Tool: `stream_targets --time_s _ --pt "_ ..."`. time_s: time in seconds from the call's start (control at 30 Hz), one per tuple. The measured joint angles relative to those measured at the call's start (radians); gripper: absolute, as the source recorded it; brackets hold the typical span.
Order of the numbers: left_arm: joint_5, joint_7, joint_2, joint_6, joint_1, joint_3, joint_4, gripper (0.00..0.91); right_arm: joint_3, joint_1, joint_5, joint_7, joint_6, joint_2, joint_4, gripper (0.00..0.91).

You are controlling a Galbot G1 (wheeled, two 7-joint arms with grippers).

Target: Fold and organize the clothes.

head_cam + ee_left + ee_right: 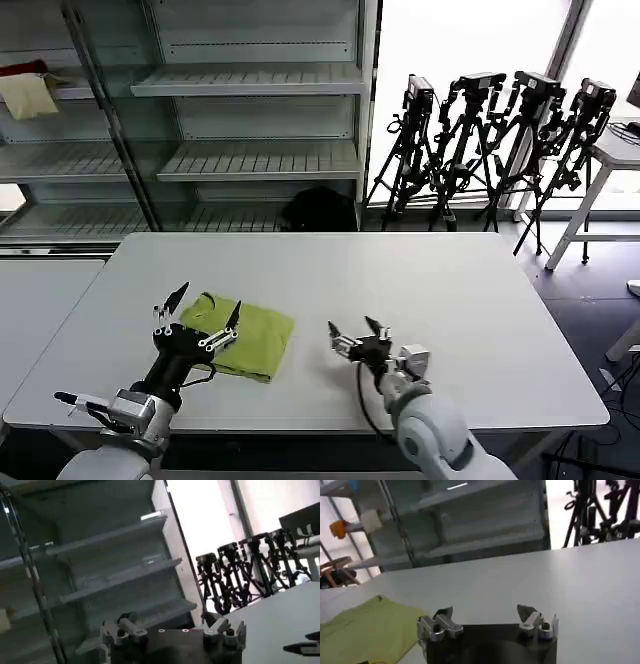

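Fold looks basically done: lime T-shirt [241,341] lies as a compact folded packet on the white bench [420,290], plain side up. Left claw [197,318] hovers right over the packet's near-left part, fingers spread, grasping nothing; whether a tip touches the fabric I can't tell. Right claw [358,338] sits just beside the shirt's right edge, apart from it, also released and empty; the right wrist view shows both its fingers [436,623] parted, with the yellow-green cloth ahead and to the side.

Step in hand, my read: final tidy or placement. The next move probably calls for either a last flattening press or pinching the packet's edges with both claws so the layers don't slide apart when moved.

Around: bench beyond the claws is bare. Past it stand metal shelves [250,160], a cream cloth [30,95] on one upper shelf, and a cluster of tripods [490,150] beyond the right claw. Nothing blocks either claw.
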Motion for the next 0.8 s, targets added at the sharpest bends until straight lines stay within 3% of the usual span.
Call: stream_targets --time_s 0.2,0.47,0.57,0.67,0.8 --pt "0.033 0.013 -0.025 -0.001 0.025 0.005 0.004 0.907 -0.101 0.064 0.031 0.044 -0.040 0.067 -0.045 0.907" --pt "0.057 0.031 -0.036 0.004 0.041 0.010 0.018 0.907 -0.154 0.095 0.053 0.065 -0.064 0.093 -0.058 0.897" --pt "0.065 0.041 -0.037 0.006 0.043 0.013 0.023 0.907 -0.159 0.095 0.056 0.064 -0.068 0.091 -0.058 0.756" --pt "0.071 0.047 -0.042 0.010 0.040 0.020 0.029 0.907 -0.159 0.091 0.059 0.059 -0.068 0.094 -0.063 0.534" --pt "0.081 0.052 -0.045 0.014 0.038 0.032 0.034 0.907 -0.162 0.085 0.061 0.053 -0.071 0.101 -0.068 0.413"
